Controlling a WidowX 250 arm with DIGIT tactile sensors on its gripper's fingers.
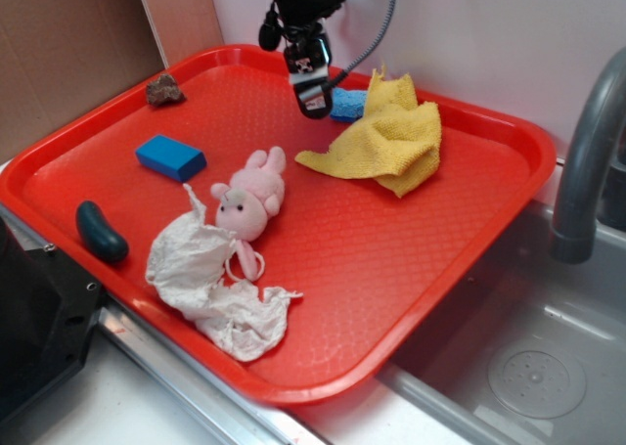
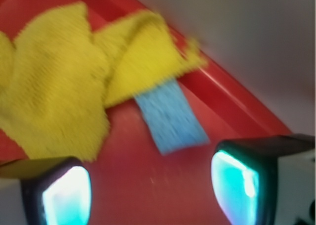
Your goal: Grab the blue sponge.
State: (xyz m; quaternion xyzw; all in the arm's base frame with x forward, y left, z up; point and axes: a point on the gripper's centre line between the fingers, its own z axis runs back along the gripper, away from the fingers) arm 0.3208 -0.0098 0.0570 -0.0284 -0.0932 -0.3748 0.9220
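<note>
The blue sponge (image 1: 347,104) is a small light-blue porous rectangle at the back of the red tray (image 1: 391,269), partly tucked under the yellow cloth (image 1: 386,137). In the wrist view the sponge (image 2: 170,117) lies on the tray just beyond and between my fingers, its far end hidden under the cloth (image 2: 54,86). My gripper (image 1: 313,101) hangs just left of the sponge, above the tray. It is open and empty (image 2: 150,190), with bare red tray between the jaws.
A saturated blue block (image 1: 170,157), a pink toy bunny (image 1: 251,196), a crumpled white cloth (image 1: 210,284), a dark green object (image 1: 101,232) and a brown rock (image 1: 164,91) lie on the tray. A sink with a grey faucet (image 1: 587,161) is at right.
</note>
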